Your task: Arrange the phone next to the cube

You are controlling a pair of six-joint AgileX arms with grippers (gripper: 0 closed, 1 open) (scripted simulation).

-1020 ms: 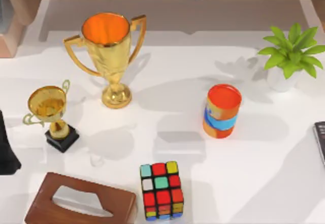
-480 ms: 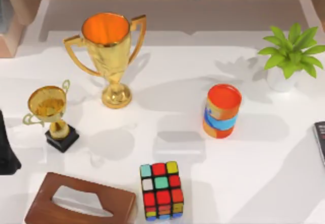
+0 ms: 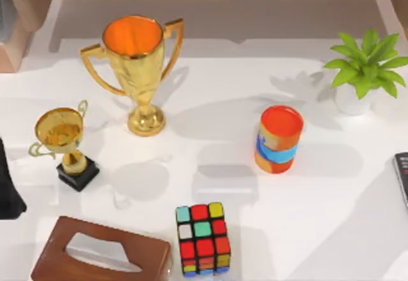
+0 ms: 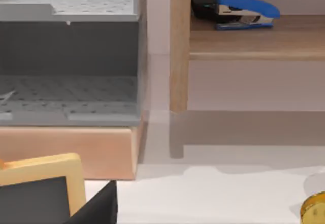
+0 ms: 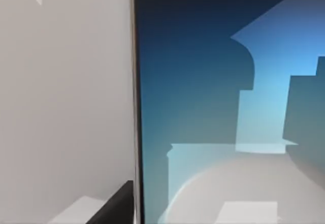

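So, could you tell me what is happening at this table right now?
The phone lies flat at the table's right edge, far from the cube at the front centre beside the brown tissue box. The right wrist view looks closely onto the phone's blue screen, so the right arm seems to be over it. The left arm sits at the table's left edge. The phone has not yet been placed next to the cube.
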